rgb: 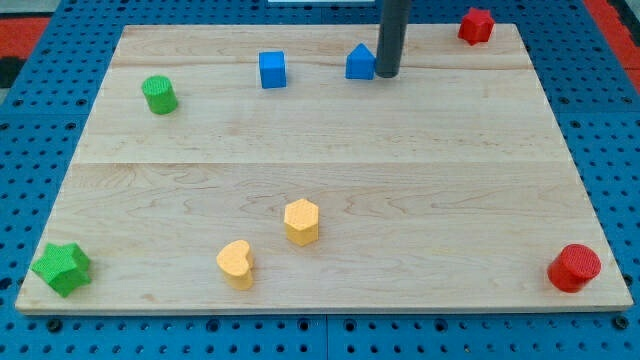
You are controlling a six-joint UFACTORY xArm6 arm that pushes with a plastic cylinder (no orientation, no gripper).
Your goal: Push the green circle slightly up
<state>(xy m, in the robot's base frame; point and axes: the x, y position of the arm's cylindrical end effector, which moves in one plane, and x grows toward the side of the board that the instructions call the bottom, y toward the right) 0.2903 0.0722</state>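
The green circle [159,95] is a short green cylinder standing near the wooden board's upper left. My tip [386,74] is at the view's top centre, far to the right of the green circle. It touches or nearly touches the right side of a blue pentagon-like block [359,63]. A blue cube [272,70] lies between the green circle and my tip.
A red block [476,25] sits at the top right corner, a red circle [574,268] at the bottom right, a green star [61,268] at the bottom left. A yellow hexagon [301,221] and a yellow heart [236,263] lie at the bottom centre. The board [400,170] rests on blue pegboard.
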